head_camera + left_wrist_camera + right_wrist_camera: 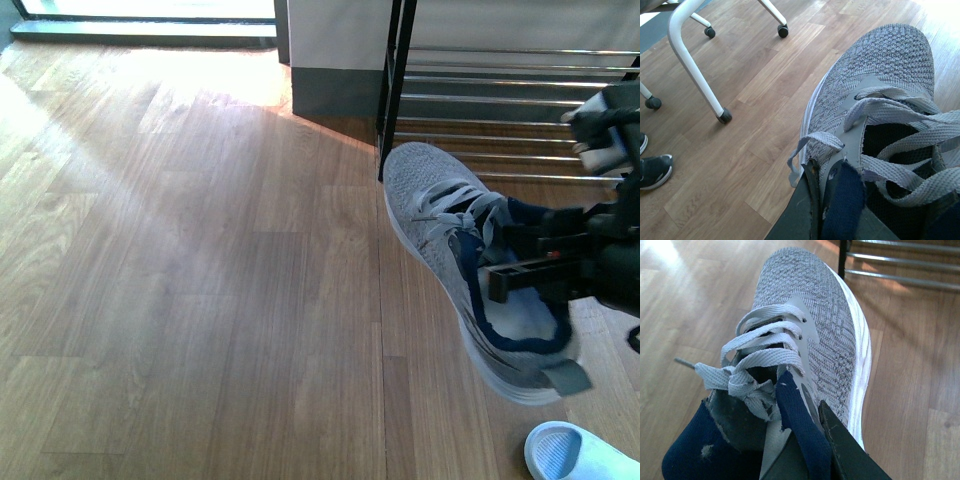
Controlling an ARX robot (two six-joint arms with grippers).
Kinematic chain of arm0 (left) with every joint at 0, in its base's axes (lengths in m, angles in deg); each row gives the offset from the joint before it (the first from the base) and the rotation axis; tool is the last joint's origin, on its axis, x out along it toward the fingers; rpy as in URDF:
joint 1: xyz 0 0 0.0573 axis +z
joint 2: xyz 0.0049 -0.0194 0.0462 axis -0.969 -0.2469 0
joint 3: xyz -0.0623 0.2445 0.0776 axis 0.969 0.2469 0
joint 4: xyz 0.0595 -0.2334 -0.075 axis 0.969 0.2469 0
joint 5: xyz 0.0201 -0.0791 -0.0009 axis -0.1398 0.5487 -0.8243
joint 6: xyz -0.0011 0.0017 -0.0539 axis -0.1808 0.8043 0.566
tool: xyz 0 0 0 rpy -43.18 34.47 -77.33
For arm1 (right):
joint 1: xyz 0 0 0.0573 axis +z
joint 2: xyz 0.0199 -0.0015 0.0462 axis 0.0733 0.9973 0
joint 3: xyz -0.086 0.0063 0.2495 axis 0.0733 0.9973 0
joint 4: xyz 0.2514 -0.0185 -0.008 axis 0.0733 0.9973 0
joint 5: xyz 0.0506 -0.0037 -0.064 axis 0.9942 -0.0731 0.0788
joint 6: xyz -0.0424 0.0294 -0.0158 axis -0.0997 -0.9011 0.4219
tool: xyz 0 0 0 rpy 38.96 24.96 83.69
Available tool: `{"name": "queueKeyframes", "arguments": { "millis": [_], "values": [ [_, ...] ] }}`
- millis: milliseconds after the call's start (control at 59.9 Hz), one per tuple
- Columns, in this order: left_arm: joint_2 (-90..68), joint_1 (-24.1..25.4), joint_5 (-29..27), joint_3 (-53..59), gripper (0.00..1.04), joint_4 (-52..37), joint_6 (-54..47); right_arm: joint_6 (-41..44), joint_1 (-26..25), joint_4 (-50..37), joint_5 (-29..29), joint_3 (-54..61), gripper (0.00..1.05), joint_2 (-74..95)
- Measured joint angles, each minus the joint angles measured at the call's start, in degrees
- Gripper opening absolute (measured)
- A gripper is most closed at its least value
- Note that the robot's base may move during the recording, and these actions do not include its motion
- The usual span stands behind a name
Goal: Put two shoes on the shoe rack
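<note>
Front view: my right tool (515, 263) is clamped on the padded navy collar of the grey sneaker (450, 230). The shoe appears lifted off the wooden floor (200, 280) and tilted. Its toe points to 11 o'clock, just beside the black corner post of the shoe rack (500, 100). A pale blue slide (580, 455) lies at 5 o'clock from the heel.

In the left wrist view, my left tool (840, 212) is closed on the navy collar of a second sneaker (880, 65). White chair legs (695, 65) stand beyond it.

Procedure, as I judge it:
1. Swing the toe towards 1 o'clock to clear the post before advancing.
2. Level the sole, then lower it across several rods.
3. Release only once the sole is seated.

Material notes:
- The upper is soft grey knit, and the collar yields under clamping, so the shoe may sag or rotate.
- The flat woven laces hang loose and could snag.
- The white sole looks smooth.
- The rods are thin, round and polished, with open gaps between them; a narrow toe may dip between them.
</note>
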Motion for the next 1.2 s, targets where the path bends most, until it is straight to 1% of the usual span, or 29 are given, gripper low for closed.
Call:
{"name": "queueKeyframes", "arguments": {
  "millis": [83,167,300,367,567,767,1201],
  "values": [
    [0.00,0.00,0.00,0.00,0.02,0.00,0.02,4.66,1.99,5.66,0.20,6.91,0.01,-16.68],
    [0.00,-0.02,0.00,0.00,0.02,0.00,0.02,7.91,3.43,11.87,-0.24,10.64,0.01,-29.59],
    [0.00,0.00,0.00,0.00,0.02,0.00,0.00,12.83,5.20,25.16,-1.16,15.69,0.01,-52.81],
    [0.00,0.00,-0.02,0.00,0.02,0.00,0.00,13.84,5.29,26.32,-1.40,16.28,0.01,-59.01],
    [0.00,0.00,-0.02,0.00,0.02,0.00,0.02,14.91,5.29,26.40,-2.43,16.13,0.01,-61.20],
    [0.00,0.07,-0.28,0.00,0.02,0.00,0.02,15.15,5.40,26.47,-1.20,16.13,0.01,-61.22],
    [0.09,0.04,-0.17,0.00,0.02,0.00,0.02,15.30,5.38,26.47,-1.77,16.15,0.01,-61.24]
  ]
}}
